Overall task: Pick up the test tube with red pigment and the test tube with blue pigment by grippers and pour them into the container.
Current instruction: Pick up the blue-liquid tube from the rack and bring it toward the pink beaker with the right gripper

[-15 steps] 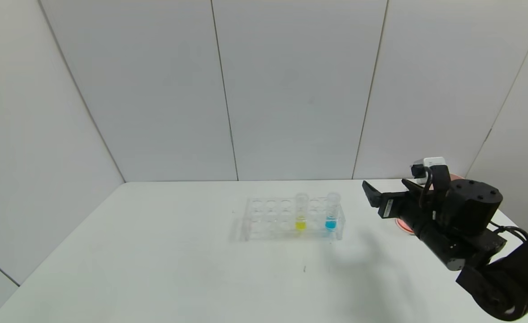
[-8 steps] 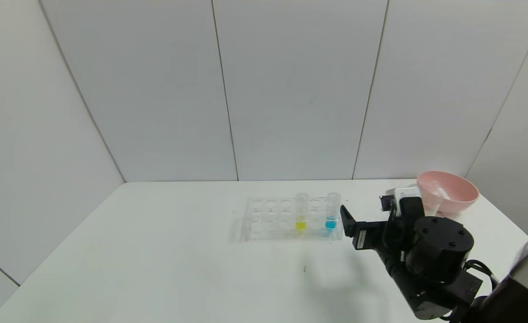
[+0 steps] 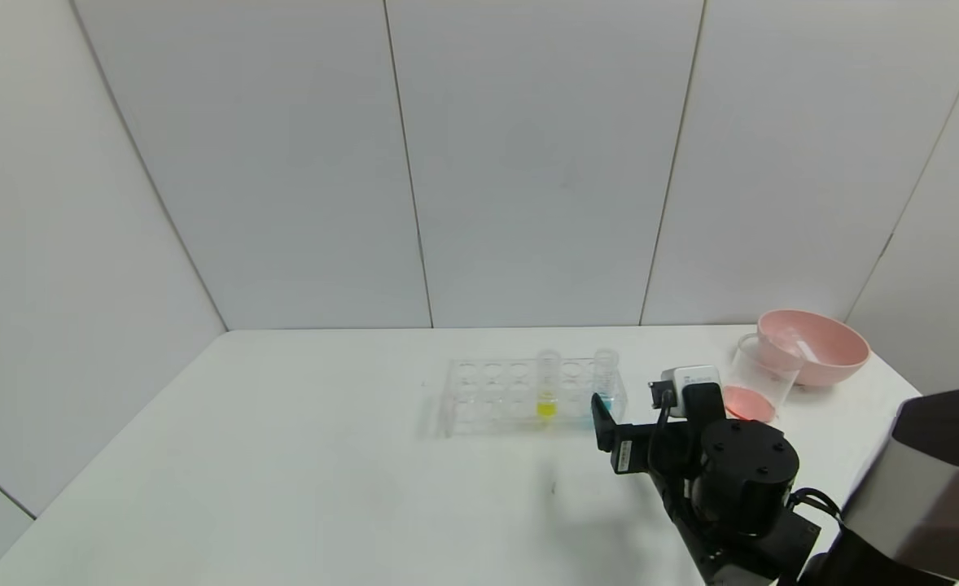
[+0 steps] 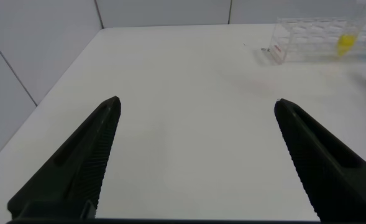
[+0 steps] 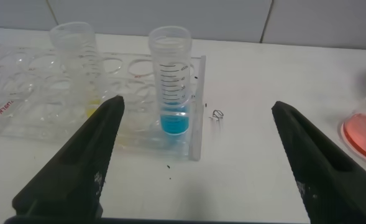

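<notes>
The test tube with blue pigment [image 3: 606, 381] stands upright in the right end of the clear rack [image 3: 488, 399]; it also shows in the right wrist view [image 5: 172, 81]. My right gripper [image 3: 614, 423] is open and empty just in front of that end of the rack, and in the right wrist view [image 5: 198, 106] the blue tube sits ahead of it, nearer one finger. The container [image 3: 760, 378] stands to the right with red liquid in its bottom. No tube with red liquid is in view. My left gripper [image 4: 196, 102] is open over bare table, far from the rack.
A tube with yellow liquid [image 3: 546, 384] stands in the rack two holes left of the blue one. A pink bowl [image 3: 813, 346] with something clear lying in it sits behind the container at the table's back right corner. The table's right edge is close.
My right gripper has moved left and nearer to me, from in front of the container and bowl to the rack's right end. The container and bowl are uncovered now.
</notes>
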Controlling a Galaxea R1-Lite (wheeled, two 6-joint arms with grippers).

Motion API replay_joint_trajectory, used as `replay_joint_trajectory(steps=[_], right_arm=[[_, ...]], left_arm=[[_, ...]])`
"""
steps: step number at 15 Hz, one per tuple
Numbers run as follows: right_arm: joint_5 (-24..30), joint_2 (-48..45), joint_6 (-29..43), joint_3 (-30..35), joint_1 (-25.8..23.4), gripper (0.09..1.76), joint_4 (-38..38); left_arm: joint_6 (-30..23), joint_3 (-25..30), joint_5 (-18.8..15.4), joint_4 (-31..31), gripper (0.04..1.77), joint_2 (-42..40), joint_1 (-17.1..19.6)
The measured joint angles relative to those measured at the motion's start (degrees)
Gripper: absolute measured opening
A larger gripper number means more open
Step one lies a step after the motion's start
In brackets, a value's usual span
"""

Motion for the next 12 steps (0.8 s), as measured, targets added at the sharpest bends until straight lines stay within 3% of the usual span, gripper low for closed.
replay_joint_trajectory(steps=[12], right_arm=[[4.5, 7.6, -6.8, -13.8, -4.0, 1.7, 0.2]], left_arm=[[0.0, 0.0, 0.0, 0.0, 1.76, 0.0, 0.0]])
